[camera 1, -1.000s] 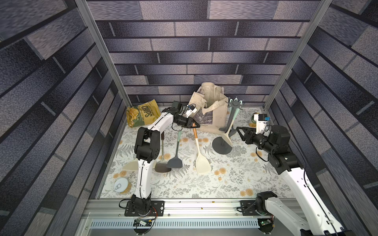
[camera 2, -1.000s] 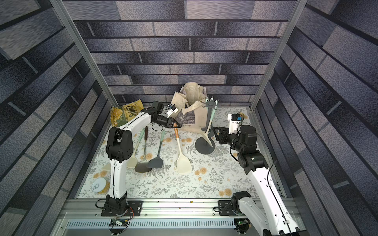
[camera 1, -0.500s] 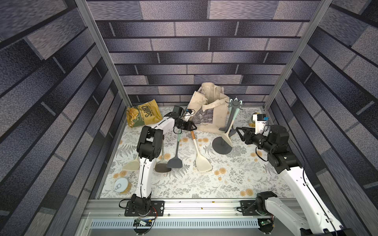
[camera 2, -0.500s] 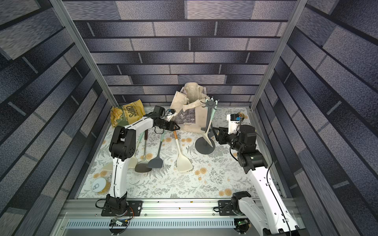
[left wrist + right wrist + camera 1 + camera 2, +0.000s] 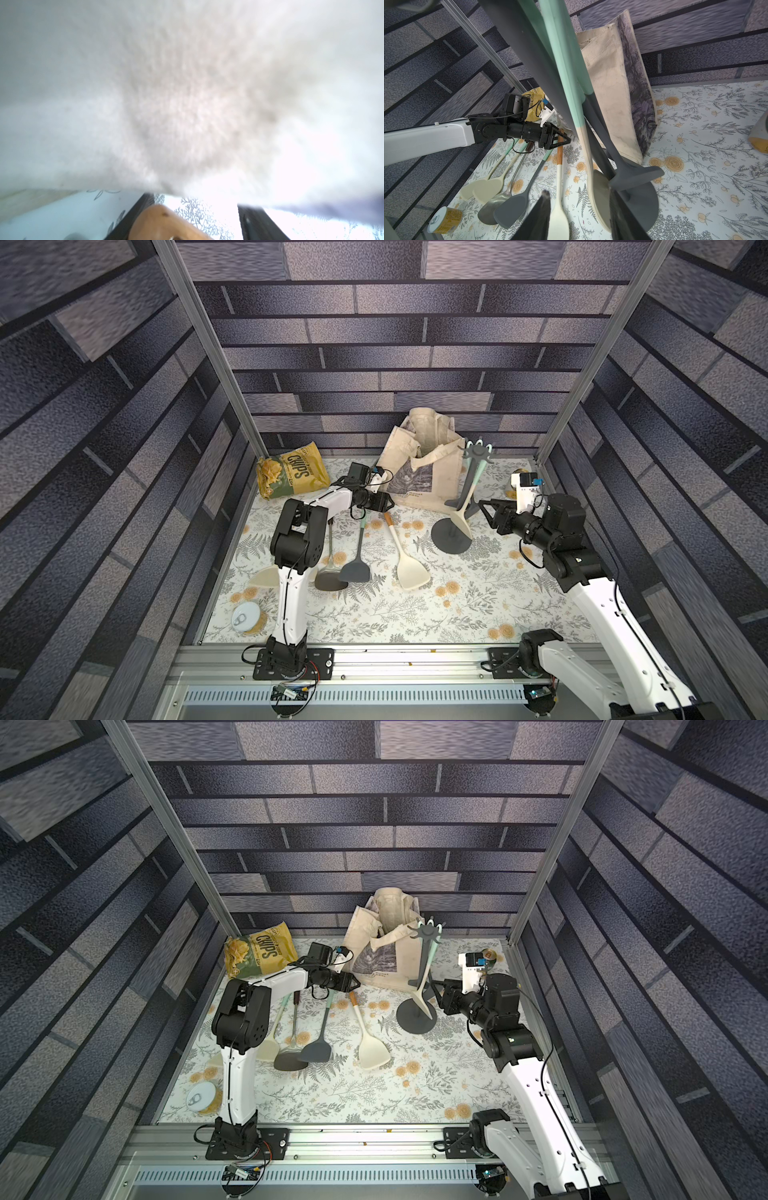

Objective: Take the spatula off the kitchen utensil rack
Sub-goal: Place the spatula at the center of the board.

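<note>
Dark grey and upright, your kitchen utensil rack [image 5: 446, 543] [image 5: 415, 1022] stands toward the back right of the floral table [image 5: 457, 614]. Two utensils hang from its star top. One is a cream spatula [image 5: 461, 519] [image 5: 599, 195] with a mint handle, its blade low over the disc base. The other is a dark grey spatula [image 5: 452, 502] [image 5: 636, 175] just behind it.

Your right gripper [image 5: 484, 508] [image 5: 439, 990] sits just beside the rack's pole on the side facing the table's right edge. Its jaws stand apart. In the right wrist view the cream blade shows between the fingers [image 5: 544, 216], with a clear gap on one side and nothing pinched.

Your left gripper [image 5: 388, 503] [image 5: 564, 139] is near the back edge, against the canvas tote bag [image 5: 419, 472]. Its jaws are spread. The tip of the orange-handled spatula [image 5: 401, 549] [image 5: 166, 222] lies between the fingers [image 5: 255, 222] with open space beside it. That spatula rests flat on the table, blade toward the front edge.

Beside it lie a grey turner [image 5: 357, 564], a metal serving spoon [image 5: 291, 1058] and pale cream spatulas [image 5: 481, 189], all toward the left edge. A chips bag [image 5: 295, 477] fills the back left corner, and a can [image 5: 248, 616] lies near the front left corner.
</note>
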You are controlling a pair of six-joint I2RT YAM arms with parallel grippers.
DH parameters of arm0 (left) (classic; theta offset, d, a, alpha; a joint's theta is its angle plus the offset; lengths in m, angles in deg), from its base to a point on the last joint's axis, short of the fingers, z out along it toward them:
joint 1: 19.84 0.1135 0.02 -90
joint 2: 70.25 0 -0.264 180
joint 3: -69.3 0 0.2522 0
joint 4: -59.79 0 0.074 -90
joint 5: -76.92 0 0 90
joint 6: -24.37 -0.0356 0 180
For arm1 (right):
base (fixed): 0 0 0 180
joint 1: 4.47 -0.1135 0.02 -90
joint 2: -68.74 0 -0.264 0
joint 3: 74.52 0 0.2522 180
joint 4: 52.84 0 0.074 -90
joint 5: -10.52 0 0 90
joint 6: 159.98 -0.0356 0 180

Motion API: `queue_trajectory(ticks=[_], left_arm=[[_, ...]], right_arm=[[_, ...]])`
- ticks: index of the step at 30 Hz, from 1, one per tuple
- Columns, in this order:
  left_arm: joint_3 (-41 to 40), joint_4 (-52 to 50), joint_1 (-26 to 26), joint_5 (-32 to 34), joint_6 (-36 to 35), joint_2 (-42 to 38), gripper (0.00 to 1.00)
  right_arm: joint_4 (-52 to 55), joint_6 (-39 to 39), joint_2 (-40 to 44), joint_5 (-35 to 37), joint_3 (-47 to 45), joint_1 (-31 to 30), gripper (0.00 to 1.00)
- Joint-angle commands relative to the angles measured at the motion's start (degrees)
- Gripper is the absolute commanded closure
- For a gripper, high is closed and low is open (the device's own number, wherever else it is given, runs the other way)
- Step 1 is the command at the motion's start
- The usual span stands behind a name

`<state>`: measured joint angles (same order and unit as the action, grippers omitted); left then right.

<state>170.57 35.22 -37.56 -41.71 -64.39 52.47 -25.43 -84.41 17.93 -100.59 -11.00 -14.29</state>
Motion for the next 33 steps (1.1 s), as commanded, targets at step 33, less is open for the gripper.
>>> queue_trajectory(ticks=[33], left_arm=[[-8.9, -5.3, -13.4, 27.6, 15.2, -17.3, 0.17]], right_arm=[[1.0, 4.2, 2.6, -0.9, -0.1, 0.4, 0.51]])
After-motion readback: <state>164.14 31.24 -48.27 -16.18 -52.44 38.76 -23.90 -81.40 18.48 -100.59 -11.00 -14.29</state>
